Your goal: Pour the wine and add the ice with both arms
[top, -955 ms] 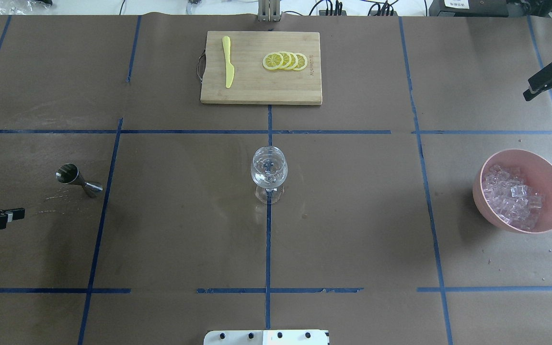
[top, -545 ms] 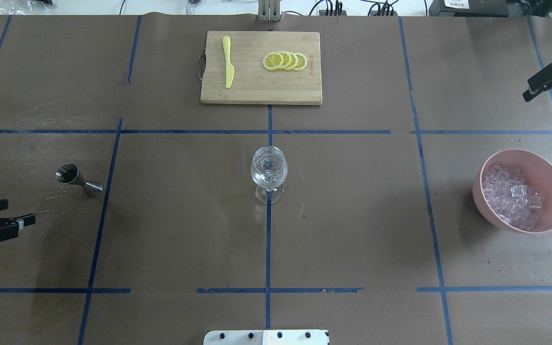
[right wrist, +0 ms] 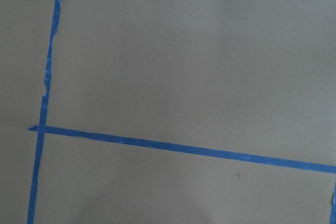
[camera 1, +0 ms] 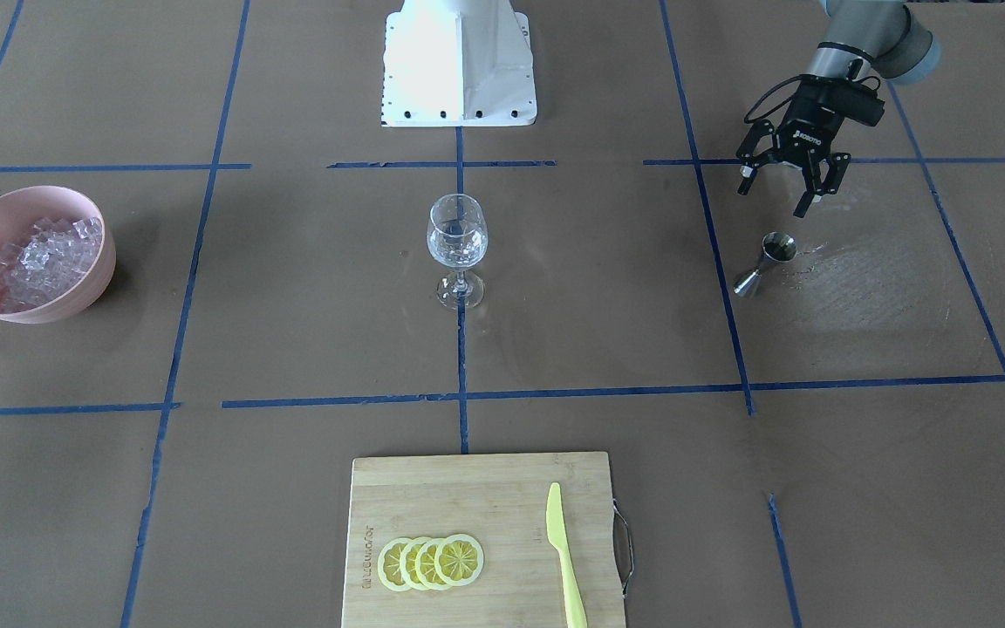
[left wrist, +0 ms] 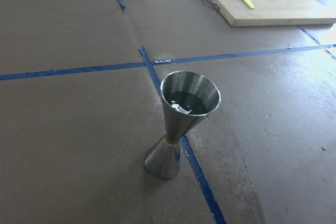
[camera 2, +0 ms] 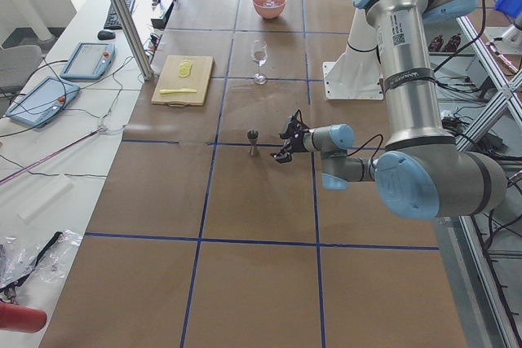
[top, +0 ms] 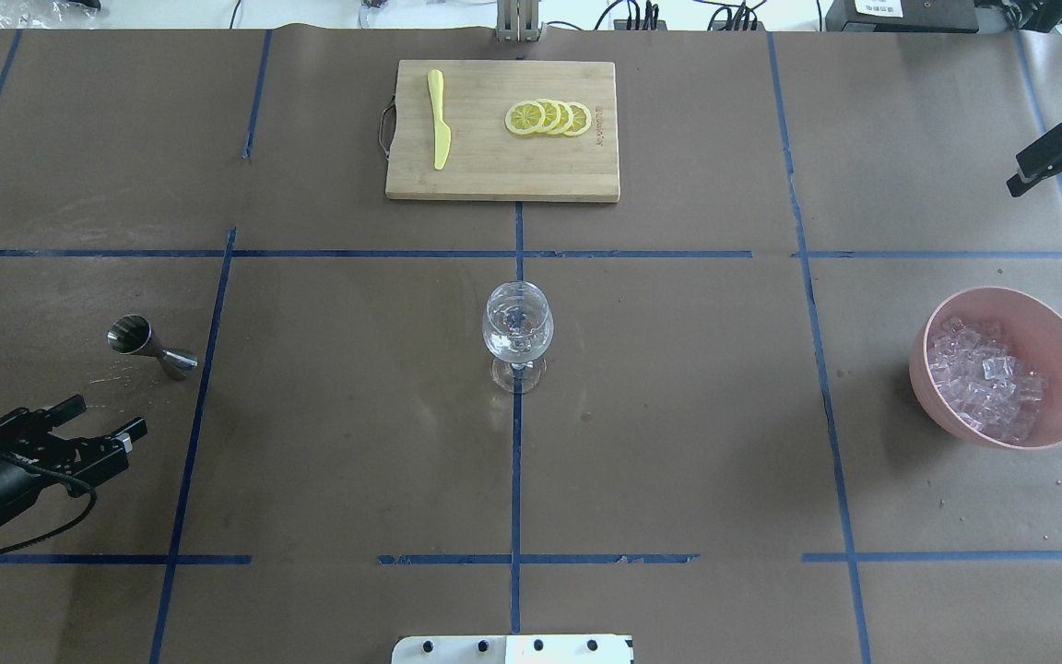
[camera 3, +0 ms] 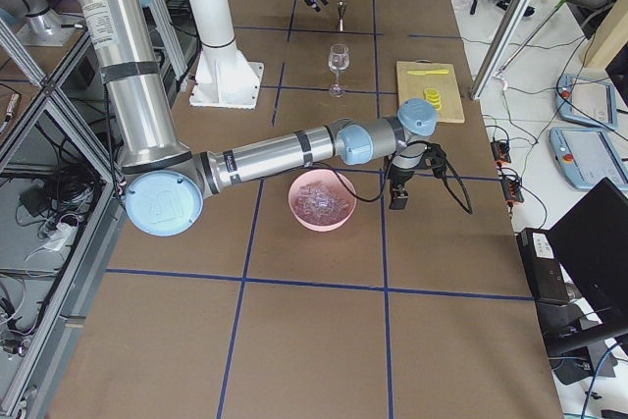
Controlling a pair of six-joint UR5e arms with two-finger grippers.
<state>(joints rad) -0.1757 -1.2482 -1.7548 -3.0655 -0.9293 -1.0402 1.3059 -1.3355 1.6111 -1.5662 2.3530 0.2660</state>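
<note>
1. The left gripper point(camera 1: 775, 194) hangs above the table point(camera 1: 598, 262) at the upper right of the front-facing view. Its fingers point(camera 1: 803, 208) are spread apart and grip nothing.
2. A steel jigger point(camera 1: 764, 262) stands upright on the table just below this gripper in that view, not touching it. It fills the centre of the left wrist view.
3. The right gripper point(top: 1050, 175) is at the right edge of the overhead view, in the upper part. Its fingers look apart and hold nothing.
4. The ice point(top: 983, 383) lies piled in a pink bowl point(top: 1061, 323) at the right side of the overhead view, below the right gripper and well apart from it.
5. A wine glass point(top: 517, 332) stands upright at the centre of the table.
6. A wooden cutting board point(top: 494, 166) at the top centre carries lemon slices point(top: 549, 118) and a yellow knife point(top: 439, 120).
</note>
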